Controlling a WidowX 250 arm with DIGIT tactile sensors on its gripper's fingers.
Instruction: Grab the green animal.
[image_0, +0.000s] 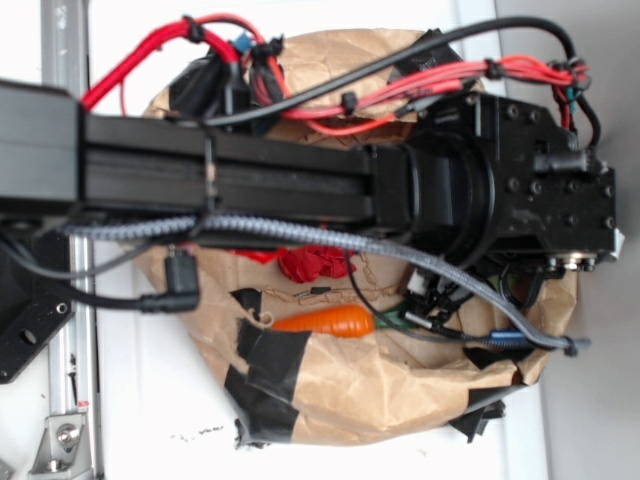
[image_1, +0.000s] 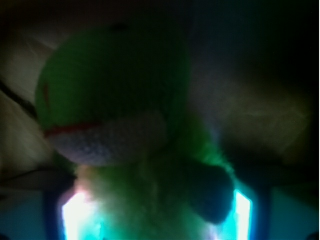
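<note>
Green plush fills my wrist view: the green animal (image_1: 117, 100), pale jaw and red stitched mouth, pressed right up against the camera. I can't tell whether the gripper is open or closed (too dark). Outside, the arm (image_0: 300, 175) covers brown paper (image_0: 400, 385); an orange carrot (image_0: 325, 321) lies clear.

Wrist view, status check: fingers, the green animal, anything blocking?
Green animal fills wrist view, very close. Fingers' state unclear in the dark, blurred frame. Exterior: arm hides the plush; carrot lies apart on the brown paper.
</note>
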